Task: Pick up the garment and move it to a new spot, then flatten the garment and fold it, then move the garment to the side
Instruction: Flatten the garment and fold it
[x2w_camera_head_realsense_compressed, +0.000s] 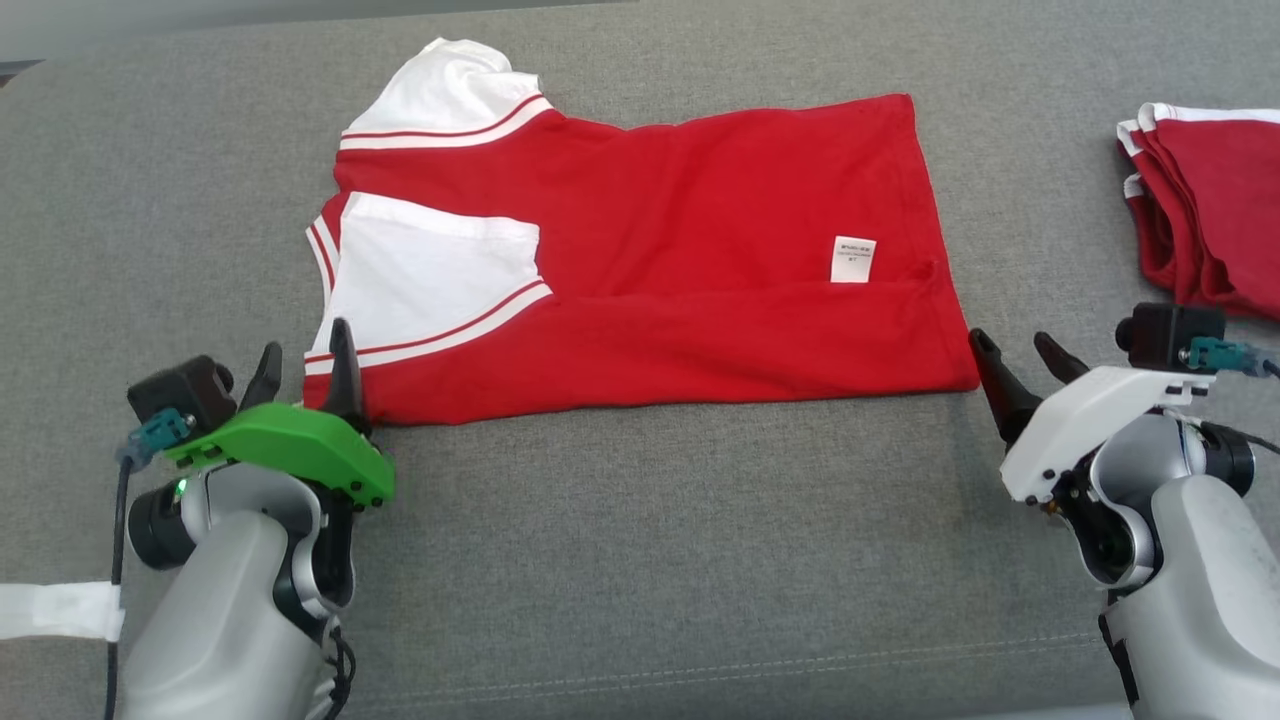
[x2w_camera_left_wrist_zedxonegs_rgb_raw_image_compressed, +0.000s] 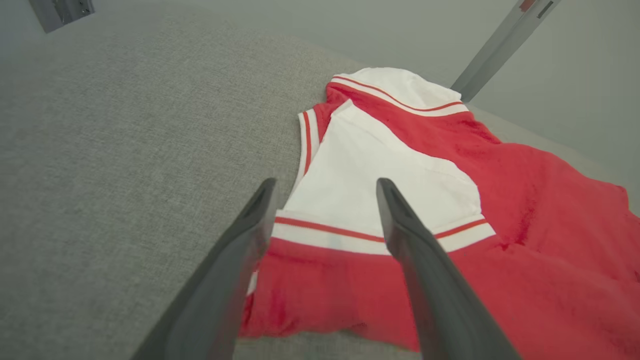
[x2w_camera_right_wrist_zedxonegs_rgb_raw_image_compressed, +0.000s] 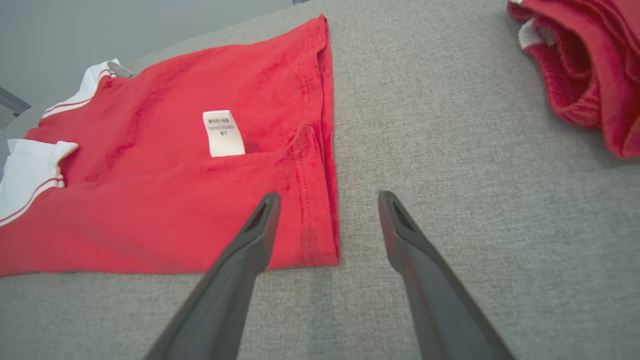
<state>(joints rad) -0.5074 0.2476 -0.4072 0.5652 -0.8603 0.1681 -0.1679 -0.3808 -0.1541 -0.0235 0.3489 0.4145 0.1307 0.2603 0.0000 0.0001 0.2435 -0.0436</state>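
Garment, red-and-white, perhaps cotton, on coarse grey upholstery

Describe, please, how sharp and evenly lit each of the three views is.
Head view: soft, even light, no glare, garment sharp. Left wrist view: wide-angle stretch, left end effector looming large. Right wrist view: label crisp, print unreadable.
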